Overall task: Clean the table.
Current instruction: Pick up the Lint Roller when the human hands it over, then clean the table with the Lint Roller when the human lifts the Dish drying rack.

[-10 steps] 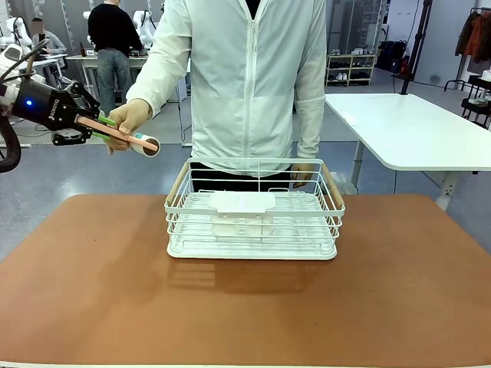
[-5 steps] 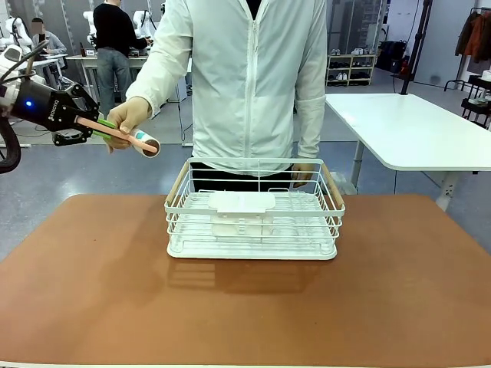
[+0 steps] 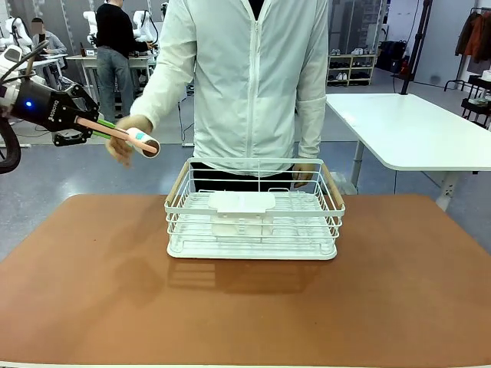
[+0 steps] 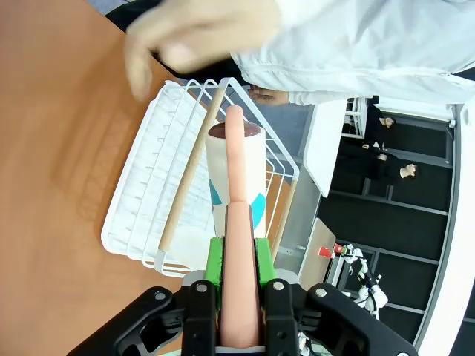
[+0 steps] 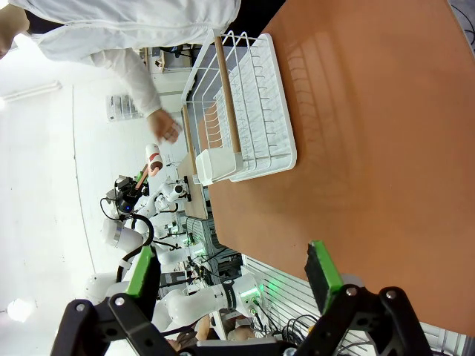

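My left gripper (image 3: pixel 92 127) is shut on the pink handle of a lint roller (image 3: pixel 143 142), whose white and teal roll points toward the person, high above the left end of the reddish-brown table (image 3: pixel 245 314). In the left wrist view the lint roller (image 4: pixel 236 167) sticks straight out between the green pads (image 4: pixel 214 259) of the left gripper (image 4: pixel 240 261). The person's hand (image 3: pixel 120 146) hangs just behind the roll, apart from it. My right gripper (image 5: pixel 231 268) stands open over the table (image 5: pixel 371 148), with nothing between its fingers.
A white wire basket (image 3: pixel 255 211) with wooden handles stands at the table's far middle and holds a white box (image 3: pixel 242 202). The person stands right behind it, the other hand resting at its far right corner. A white-topped table (image 3: pixel 406 126) stands at the back right.
The person's hand has let go of the lint roller and dropped a little below it. My left gripper keeps the handle and has barely moved.
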You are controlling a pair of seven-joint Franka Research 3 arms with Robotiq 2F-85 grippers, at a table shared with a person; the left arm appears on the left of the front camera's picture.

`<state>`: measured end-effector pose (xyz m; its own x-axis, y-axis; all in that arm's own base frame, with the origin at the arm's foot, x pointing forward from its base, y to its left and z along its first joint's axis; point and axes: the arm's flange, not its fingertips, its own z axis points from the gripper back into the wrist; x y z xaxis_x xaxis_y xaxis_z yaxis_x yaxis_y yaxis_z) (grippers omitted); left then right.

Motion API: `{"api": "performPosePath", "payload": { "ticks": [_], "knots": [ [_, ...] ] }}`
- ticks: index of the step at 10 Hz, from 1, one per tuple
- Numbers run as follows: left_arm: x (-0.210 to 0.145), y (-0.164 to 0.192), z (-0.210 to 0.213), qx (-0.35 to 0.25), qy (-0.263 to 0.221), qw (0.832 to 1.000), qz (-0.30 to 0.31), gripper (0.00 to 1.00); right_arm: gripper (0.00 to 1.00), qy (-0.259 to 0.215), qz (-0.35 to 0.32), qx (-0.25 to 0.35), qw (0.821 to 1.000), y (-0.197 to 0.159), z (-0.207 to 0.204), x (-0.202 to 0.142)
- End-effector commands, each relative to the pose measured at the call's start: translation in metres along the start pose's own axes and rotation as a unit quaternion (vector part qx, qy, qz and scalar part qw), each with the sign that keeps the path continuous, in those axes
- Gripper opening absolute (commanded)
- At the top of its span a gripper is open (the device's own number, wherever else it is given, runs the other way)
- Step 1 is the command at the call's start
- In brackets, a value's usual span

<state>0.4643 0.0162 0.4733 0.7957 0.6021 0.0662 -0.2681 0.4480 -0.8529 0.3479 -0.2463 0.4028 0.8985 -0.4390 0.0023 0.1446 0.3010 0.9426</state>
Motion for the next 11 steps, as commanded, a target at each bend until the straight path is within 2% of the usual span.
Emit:
{"api": "performPosePath", "payload": {
  "ticks": [1,11],
  "knots": [
    [-0.0005,-0.0015,0.0009,-0.001,-0.001,1.0,-0.002,0.01,1.0,-0.005,0.008,0.009,1.0,0.0023,-0.0009,-0.0031],
    [-0.0005,-0.0015,0.0009,-0.001,-0.001,1.0,-0.002,0.01,1.0,-0.005,0.008,0.009,1.0,0.0023,-0.0009,-0.0031]
  ]
}}
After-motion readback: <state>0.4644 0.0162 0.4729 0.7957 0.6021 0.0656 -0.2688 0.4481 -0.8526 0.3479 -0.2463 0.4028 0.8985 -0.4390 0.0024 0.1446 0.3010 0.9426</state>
